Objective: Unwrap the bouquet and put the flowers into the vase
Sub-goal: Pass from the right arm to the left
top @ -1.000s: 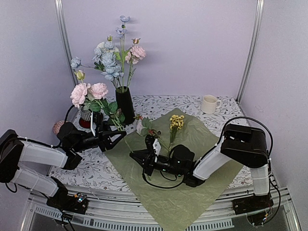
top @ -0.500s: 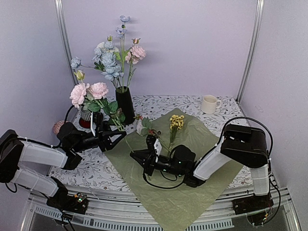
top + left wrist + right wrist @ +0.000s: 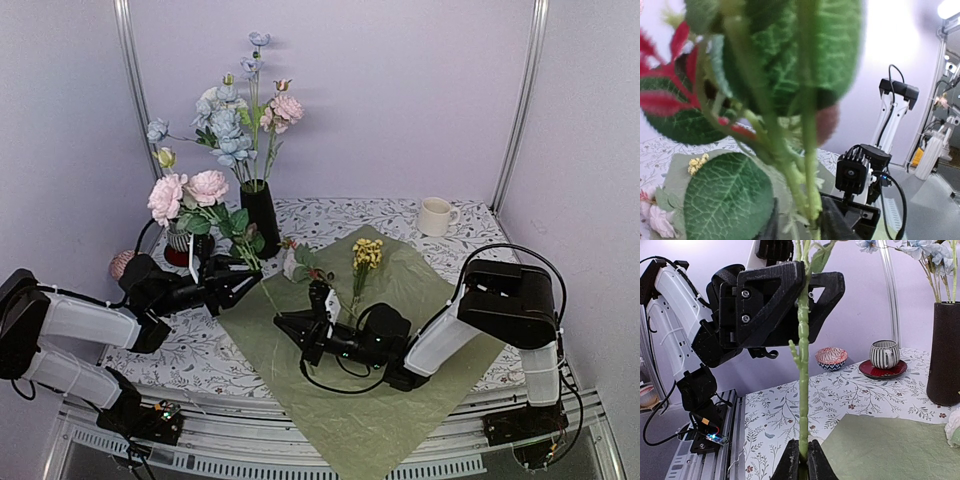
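The pink flower [image 3: 207, 187] hangs in the air just left of and in front of the vase [image 3: 261, 220], held off the table [image 3: 330, 215]; its two blooms sit left of the vase at about mid-height, and its leaves overlap the vase's lower part in the overhead view. Its long stem slants from the blooms down and toward the near side, ending right of the vase's foot. There the right gripper [image 3: 282, 324] has its fingers pressed together on the stem's cut end, which the right wrist view shows plainly. Higher up the stem, the left gripper [image 3: 250, 272] has a finger on each side of it, close in; whether they pinch it I cannot tell.

The vase already holds blue and pink flowers [image 3: 228, 125], which rise well above the held blooms and fill its narrow mouth. Right of the vase and nearer, the wrap [image 3: 420, 300] lies spread flat, green side up, under the right arm. On it lie a yellow sprig [image 3: 367, 252] and, closer to the vase, a small pale bloom [image 3: 293, 262]. Left of the vase, behind the held blooms, stands a striped cup [image 3: 178, 238] on a red saucer [image 3: 882, 370], with a small bowl [image 3: 121, 264] further left; a mug [image 3: 434, 216] stands well to the vase's right.
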Robot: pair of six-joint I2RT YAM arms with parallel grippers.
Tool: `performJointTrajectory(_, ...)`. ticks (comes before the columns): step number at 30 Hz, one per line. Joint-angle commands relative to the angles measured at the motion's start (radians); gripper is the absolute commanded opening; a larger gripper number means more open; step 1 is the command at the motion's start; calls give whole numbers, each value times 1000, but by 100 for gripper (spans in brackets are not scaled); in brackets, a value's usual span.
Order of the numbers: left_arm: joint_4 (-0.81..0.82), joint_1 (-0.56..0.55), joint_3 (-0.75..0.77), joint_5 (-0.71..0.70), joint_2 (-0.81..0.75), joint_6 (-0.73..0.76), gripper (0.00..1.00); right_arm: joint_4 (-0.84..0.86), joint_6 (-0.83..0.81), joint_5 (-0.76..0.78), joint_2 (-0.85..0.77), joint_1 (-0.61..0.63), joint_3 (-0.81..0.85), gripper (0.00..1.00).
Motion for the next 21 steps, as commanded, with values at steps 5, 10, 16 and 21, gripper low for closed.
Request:
performJointTrajectory(5, 1, -8, 7, -2, 12, 7, 13, 57, -1, 1, 20, 6, -20, 17)
performJointTrajectory(10, -4, -9, 8, -6, 10, 10, 6, 77, -2, -4, 21, 6, -28, 44)
performJointTrajectory(16, -16, -9, 10, -15, 6, 15, 4, 111, -1, 8, 22, 5, -47, 74)
performJointTrajectory(21, -33, -8, 11, -25, -2, 27, 4, 133, 0, 9, 21, 5, -59, 92)
